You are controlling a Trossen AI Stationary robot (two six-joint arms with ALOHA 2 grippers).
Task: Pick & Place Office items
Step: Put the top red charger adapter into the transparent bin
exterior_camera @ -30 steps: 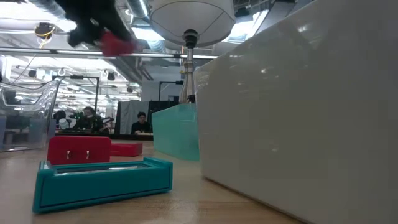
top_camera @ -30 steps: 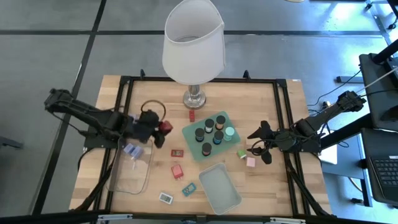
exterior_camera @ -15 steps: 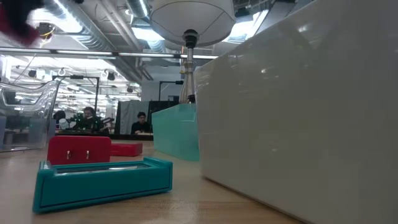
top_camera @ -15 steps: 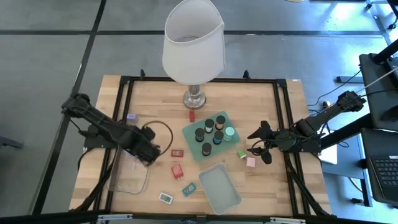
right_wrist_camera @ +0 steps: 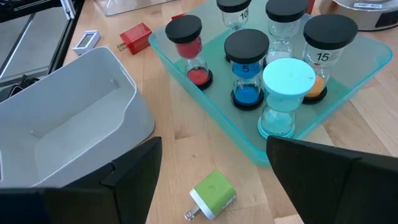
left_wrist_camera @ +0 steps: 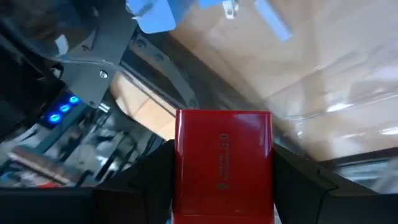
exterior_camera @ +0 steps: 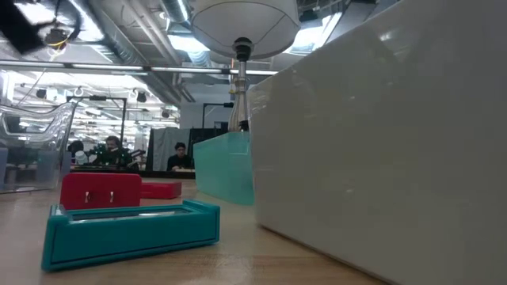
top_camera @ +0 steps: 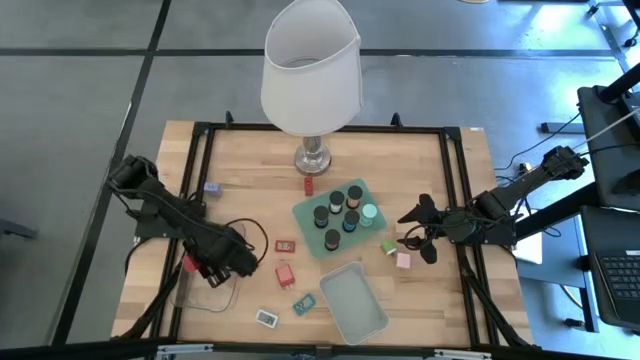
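Clearly, the left gripper was clamped partway on a red block by its two side faces, poised over the clear bin at the table's left, where a lavender block already lay. Stiff, light and glossy, the red block looked liable to slip unless pinched squarely across its flat sides. Meanwhile the right gripper waited at the table's right with its fingers spread wide and empty, near the green block and the tray of sand timers.
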